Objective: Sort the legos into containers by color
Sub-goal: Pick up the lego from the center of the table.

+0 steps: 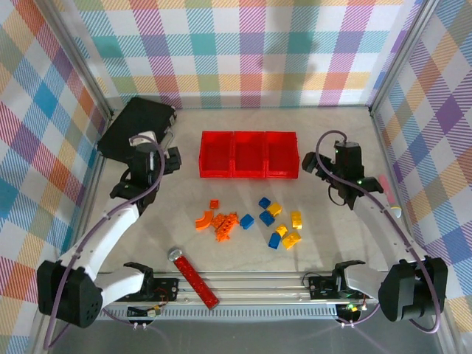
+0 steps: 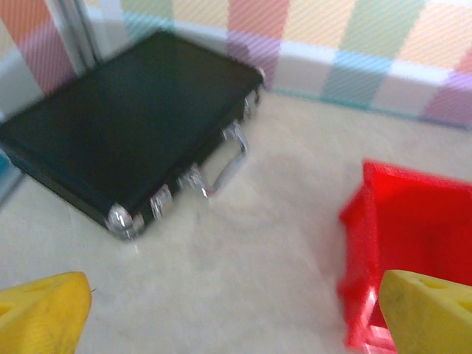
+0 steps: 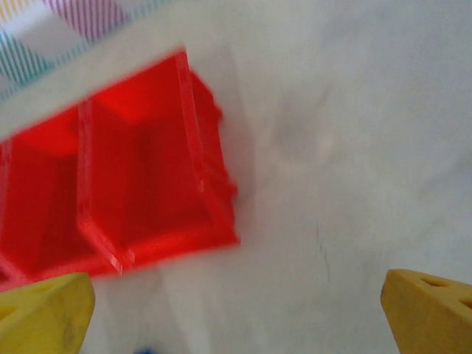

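Three joined red bins [image 1: 248, 155] stand at mid-table, and nothing shows inside them. The legos lie loose in front of them: an orange cluster [image 1: 218, 221], blue bricks [image 1: 247, 220] and yellow bricks [image 1: 295, 219]. My left gripper [image 1: 174, 158] hovers left of the bins, open, its yellow fingertips [image 2: 40, 313] wide apart over bare table, with the left bin [image 2: 409, 236] beside the right fingertip. My right gripper [image 1: 310, 164] hovers just right of the bins, also open, its fingertips [image 3: 431, 310] spread over bare table, with the right bin [image 3: 140, 177] to the upper left. Both wrist views are blurred.
A flat black case [image 1: 136, 125] with silver latches [image 2: 122, 217] lies at the back left, behind my left gripper. A long red studded bar [image 1: 196, 277] with a silver end lies near the front rail. A pink-and-white marker [image 1: 389, 193] lies by the right wall.
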Tool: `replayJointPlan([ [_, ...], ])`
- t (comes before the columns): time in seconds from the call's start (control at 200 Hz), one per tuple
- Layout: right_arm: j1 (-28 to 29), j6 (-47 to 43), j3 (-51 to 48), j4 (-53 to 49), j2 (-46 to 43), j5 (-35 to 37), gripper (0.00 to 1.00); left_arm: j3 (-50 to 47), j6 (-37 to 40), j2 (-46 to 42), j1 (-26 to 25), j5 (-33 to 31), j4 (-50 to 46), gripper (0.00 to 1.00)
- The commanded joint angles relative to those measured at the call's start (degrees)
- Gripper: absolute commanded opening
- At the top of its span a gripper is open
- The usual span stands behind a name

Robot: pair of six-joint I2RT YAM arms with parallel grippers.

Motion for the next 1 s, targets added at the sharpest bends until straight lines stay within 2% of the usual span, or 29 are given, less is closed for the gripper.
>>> replayJointPlan([
  [0.0, 1.4, 3.3, 3.8, -20.3, 0.4, -8.6, 0.98, -1.9, -4.2, -5.7, -0.5, 9.9, -10.5, 1.00],
  [0.165, 8.7, 2.6, 7.2, -30.5, 2.7, -7.6, 0.97, -3.9, -7.9, -11.9, -0.7, 12.4, -15.7, 1.00],
  [0.345, 17.0, 1.2, 12.6, -36.3, 14.9, -3.5, 0.93, -4.5, -9.7, -13.4, -1.8, 15.4, -17.7, 1.00],
  [0.4, 18.7, 0.6, 14.3, -36.8, 17.9, -2.9, 0.89, -4.5, -9.6, -13.5, -2.0, 15.7, -17.7, 1.00],
  [0.515, 21.1, -1.0, 16.7, -36.1, 22.6, -2.6, 0.85, -4.6, -9.7, -13.3, -2.3, 16.6, -17.5, 1.00],
  [0.715, 25.8, -8.1, 21.5, -35.5, 29.6, -1.0, 0.90, -5.8, -10.6, -12.7, -2.7, 17.6, -16.4, 1.00],
  [0.995, 26.2, -15.0, 25.6, -33.4, 38.3, -2.7, 0.91, -5.5, -10.6, -12.5, -2.8, 16.8, -17.2, 1.00],
])
